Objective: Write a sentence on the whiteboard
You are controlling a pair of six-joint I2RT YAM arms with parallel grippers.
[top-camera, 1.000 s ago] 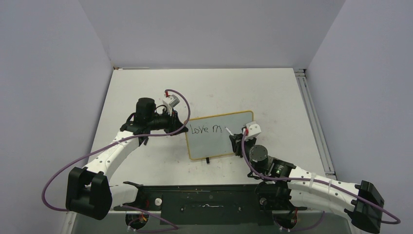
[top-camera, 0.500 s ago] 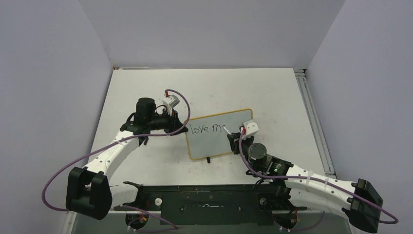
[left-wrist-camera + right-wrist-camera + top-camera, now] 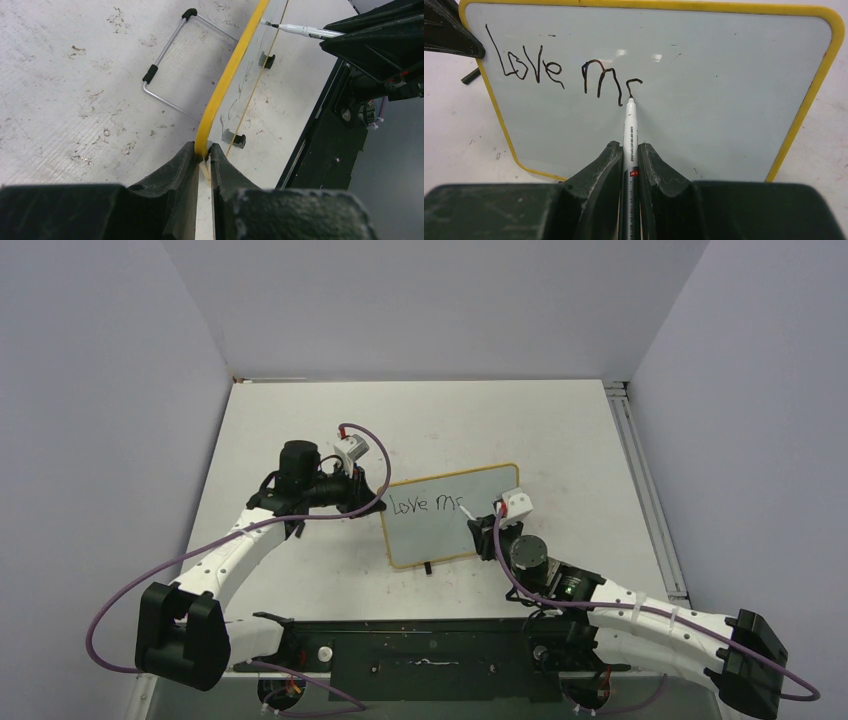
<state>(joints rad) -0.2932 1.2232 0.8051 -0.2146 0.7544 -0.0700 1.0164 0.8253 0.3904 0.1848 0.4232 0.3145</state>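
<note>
Whiteboard (image 3: pixel 440 535), frame centre, left edge clamped in left gripper (image 3: pixel 202 150): sentence (image 3: pixel 551 72) lengthened past "Love m" by one fresh stroke from marker (image 3: pixel 630 130) pinched in right gripper (image 3: pixel 630 147); most words judged still unwritten.

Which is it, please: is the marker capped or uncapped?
Uncapped: the marker shows a bare tip pressed against the whiteboard.
</note>
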